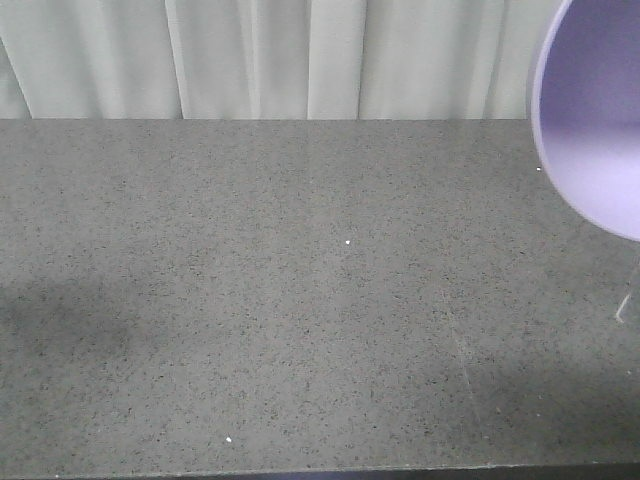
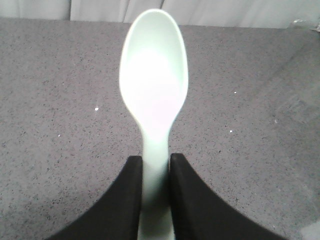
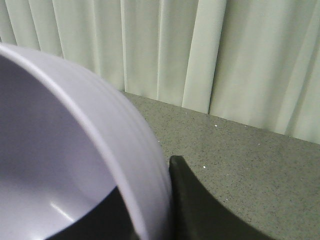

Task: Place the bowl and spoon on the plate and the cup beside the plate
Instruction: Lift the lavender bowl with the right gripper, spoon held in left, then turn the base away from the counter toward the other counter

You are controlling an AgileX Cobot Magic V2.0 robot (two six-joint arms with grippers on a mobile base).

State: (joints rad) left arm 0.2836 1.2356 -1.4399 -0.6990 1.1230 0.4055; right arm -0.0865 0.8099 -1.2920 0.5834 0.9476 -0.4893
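Separately, bowl (image 3: 75,150) in right tool (image 3: 150,200), spoon (image 2: 154,85) in left tool (image 2: 156,167)

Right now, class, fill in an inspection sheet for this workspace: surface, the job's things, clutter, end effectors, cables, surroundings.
Surface: grey speckled countertop.
Job's things: lavender bowl raised and tilted at the right edge of the front view; mint spoon held out over the countertop; plate and cup not in view.
Clutter: only a few white specks.
End effectors: left end effector shut on the spoon's handle; right end effector shut on the bowl's rim, one finger inside, one outside.
Cables: nothing seen.
Surroundings: white curtain behind the countertop.
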